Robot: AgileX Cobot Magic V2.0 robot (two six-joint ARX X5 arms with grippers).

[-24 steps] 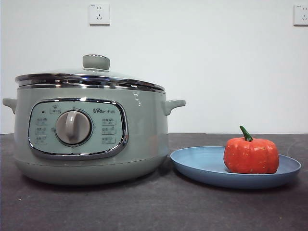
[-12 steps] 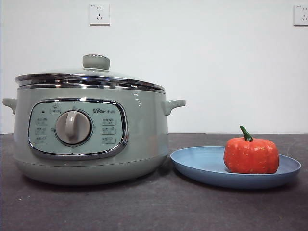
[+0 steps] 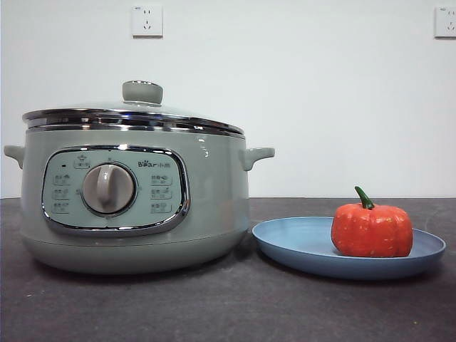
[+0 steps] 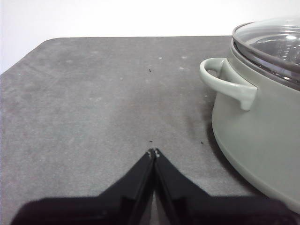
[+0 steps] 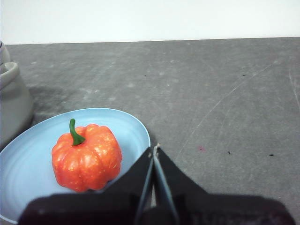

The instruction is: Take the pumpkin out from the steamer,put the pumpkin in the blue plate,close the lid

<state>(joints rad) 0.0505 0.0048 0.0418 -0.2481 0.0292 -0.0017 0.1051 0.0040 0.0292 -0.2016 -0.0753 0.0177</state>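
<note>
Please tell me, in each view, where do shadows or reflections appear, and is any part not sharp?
Front view: soft shadow under the steamer and the plate; bright glints on the lid rim; all sharp. Left wrist view: shadow beside the steamer, reflections in the lid glass; left gripper dark. Right wrist view: even light, pumpkin sharp, right gripper slightly soft.
</note>
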